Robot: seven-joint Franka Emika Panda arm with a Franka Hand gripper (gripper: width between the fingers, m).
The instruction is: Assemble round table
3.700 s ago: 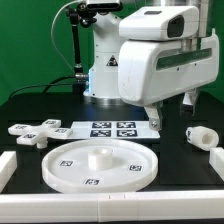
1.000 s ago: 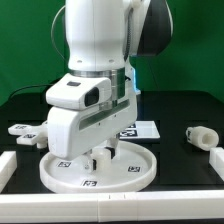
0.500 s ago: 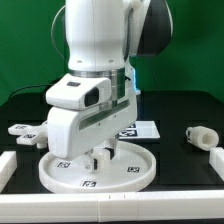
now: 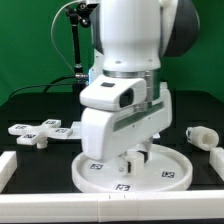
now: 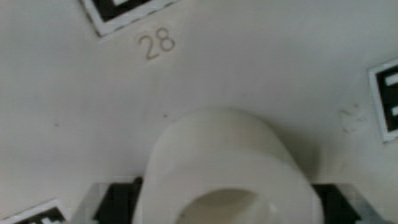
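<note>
The large white rimmed round disc (image 4: 100, 172) lies flat on the black table at the front. My gripper (image 4: 133, 160) reaches down onto its middle and is shut on the raised hub there. In the wrist view the hub (image 5: 222, 160) sits between my dark fingers (image 5: 121, 200), with the disc's tagged face (image 5: 214, 70) around it. The cross-shaped foot (image 4: 38, 131) lies at the exterior view's left. The short cylinder leg (image 4: 203, 136) lies on its side at the exterior view's right.
White bars edge the workspace at the exterior view's left (image 4: 5, 165), right (image 4: 216, 160) and front (image 4: 50, 207). The arm's body hides the table's middle and the marker board. A black stand (image 4: 78, 50) rises at the back.
The disc has slid toward the exterior view's right together with my gripper and arm. The foot and the leg have not moved.
</note>
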